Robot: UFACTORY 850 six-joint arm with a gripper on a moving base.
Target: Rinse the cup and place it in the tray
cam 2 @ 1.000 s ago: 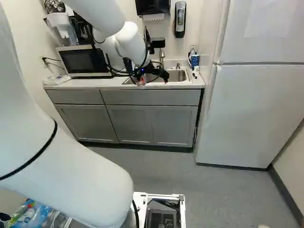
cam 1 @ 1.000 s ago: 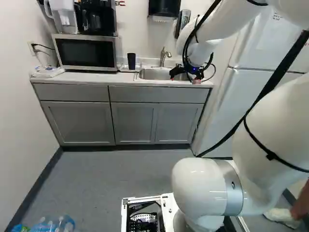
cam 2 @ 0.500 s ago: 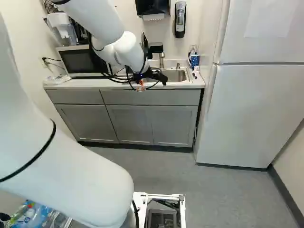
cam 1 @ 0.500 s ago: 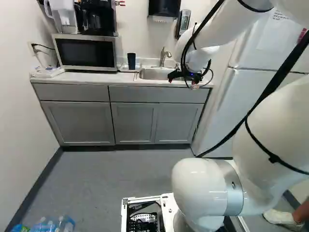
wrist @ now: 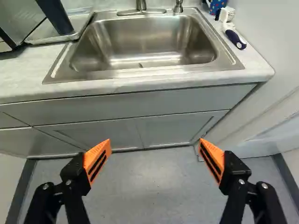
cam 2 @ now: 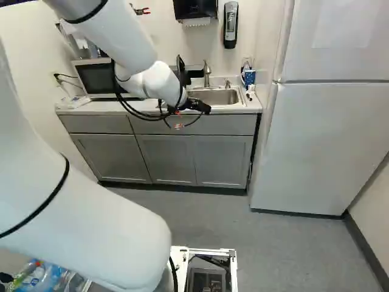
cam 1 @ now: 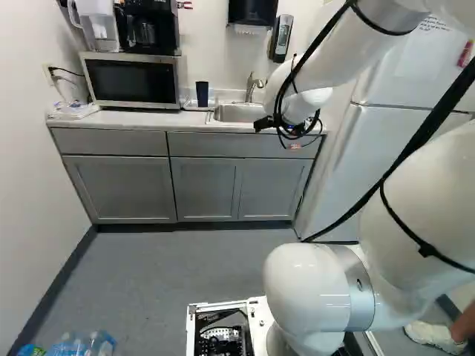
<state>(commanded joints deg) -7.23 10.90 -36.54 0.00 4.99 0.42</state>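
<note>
My gripper hangs in front of the sink counter in the right base view, and shows as a dark shape by the sink's near edge in the left base view. In the wrist view its orange-padded fingers stand wide apart, the gripper open with only floor and cabinet beyond. A dark cup stands left of the sink in the left base view. Seen from the wrist, the cup is upright on a flat tray beside the sink, whose basin holds no cup.
A faucet rises behind the sink. Right of it are a blue patterned cup and a brush. The microwave stands left of the tray. Cabinet fronts lie below, and a refrigerator borders the right side.
My arm and gripper have drawn back from over the sink toward the base and a little lower. The dark cup has stayed where it was, and the base has not moved.
</note>
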